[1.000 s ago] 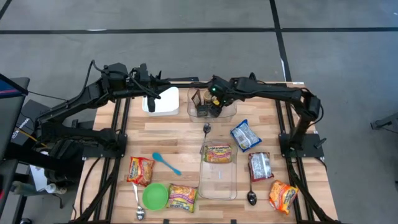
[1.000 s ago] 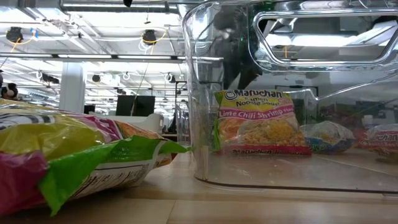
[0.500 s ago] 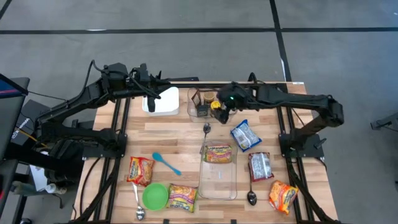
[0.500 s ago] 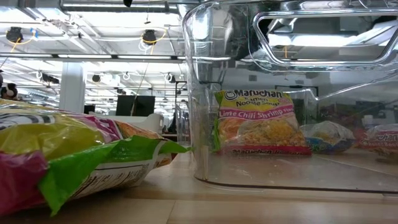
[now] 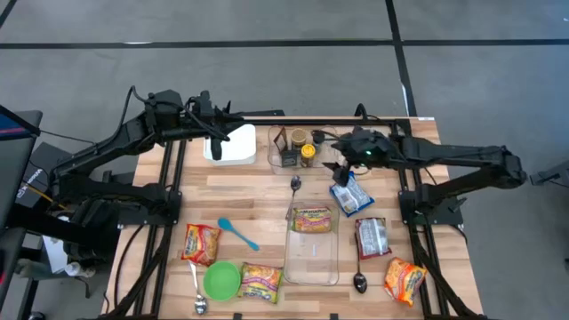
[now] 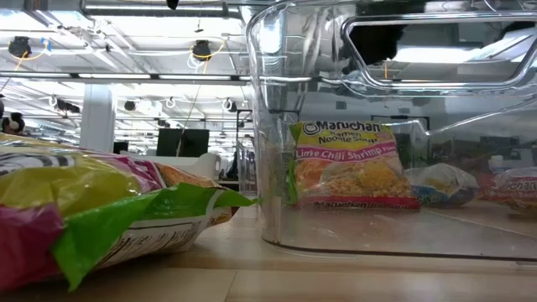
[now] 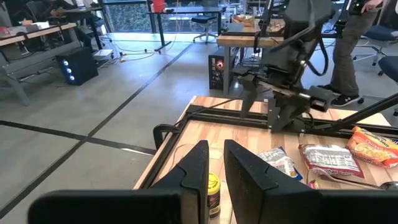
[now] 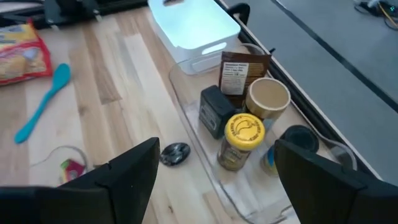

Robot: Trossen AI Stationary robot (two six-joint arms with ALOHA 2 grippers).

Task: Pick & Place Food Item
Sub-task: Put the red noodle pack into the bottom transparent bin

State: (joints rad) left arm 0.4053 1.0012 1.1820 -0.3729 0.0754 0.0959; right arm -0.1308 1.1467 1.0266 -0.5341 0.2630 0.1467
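High view: right end effector [image 5: 340, 165], jaws spread and empty, has drawn back from the clear bin of jars [image 5: 302, 149] to above the blue-and-white food packet [image 5: 351, 194] — probably the next pick.

Right gripper [image 5: 340, 168] hovers above the blue snack packet [image 5: 351, 195], jaws wide.

Ramen pack [image 6: 355, 165] reads "Maruchan Ramen Noodle Soup", "Lime Chili Shrimp Flavor", below and ahead of right gripper [image 5: 341, 169]
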